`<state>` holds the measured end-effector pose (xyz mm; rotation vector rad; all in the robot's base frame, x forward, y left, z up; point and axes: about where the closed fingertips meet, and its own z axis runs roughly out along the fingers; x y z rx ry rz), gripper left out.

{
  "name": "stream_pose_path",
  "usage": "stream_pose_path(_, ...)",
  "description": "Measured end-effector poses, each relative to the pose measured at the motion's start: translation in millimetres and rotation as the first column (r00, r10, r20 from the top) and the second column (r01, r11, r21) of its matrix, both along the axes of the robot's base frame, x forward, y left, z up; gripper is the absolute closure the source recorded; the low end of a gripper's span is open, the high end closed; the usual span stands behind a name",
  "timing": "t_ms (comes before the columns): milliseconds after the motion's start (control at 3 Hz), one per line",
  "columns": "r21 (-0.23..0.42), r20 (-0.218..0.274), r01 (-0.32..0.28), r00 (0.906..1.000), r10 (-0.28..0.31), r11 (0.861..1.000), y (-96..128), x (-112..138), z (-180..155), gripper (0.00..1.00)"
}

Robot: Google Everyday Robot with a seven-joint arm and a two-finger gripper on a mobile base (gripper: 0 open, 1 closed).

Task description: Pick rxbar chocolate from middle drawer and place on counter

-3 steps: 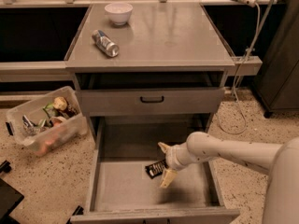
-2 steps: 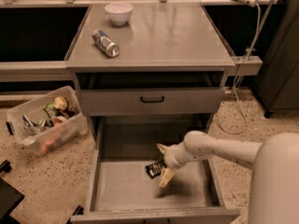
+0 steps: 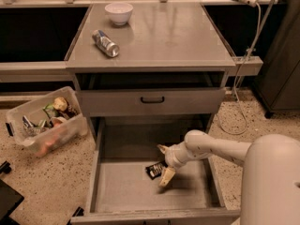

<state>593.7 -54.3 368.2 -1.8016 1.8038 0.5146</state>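
Observation:
The rxbar chocolate [image 3: 153, 170], a small black-wrapped bar, lies on the grey floor of the open middle drawer [image 3: 117, 191], right of centre. My gripper [image 3: 163, 166] reaches in from the right, down inside the drawer. It is open, with one finger behind the bar's right end and the other fingertip [image 3: 165, 178] in front of it, low by the floor. I cannot tell whether the fingers touch the bar. The counter [image 3: 178, 36] is the grey top of the cabinet, above the closed upper drawer [image 3: 150, 102].
A silver can [image 3: 105, 43] lies on its side on the counter's left part, and a white bowl [image 3: 118, 12] stands behind it. A clear bin of snacks [image 3: 44, 122] sits tilted on the floor to the left. A cable [image 3: 243, 78] hangs at the right.
My gripper has stayed around the bar's right end, shifting only slightly left. The arm body has come closer at the lower right. The bar has not moved.

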Motion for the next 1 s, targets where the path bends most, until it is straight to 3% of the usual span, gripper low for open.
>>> stream_pose_path(1000, 0.0, 0.0, 0.0, 1.0, 0.0, 1.0, 0.1, -0.1, -0.1, 0.66)
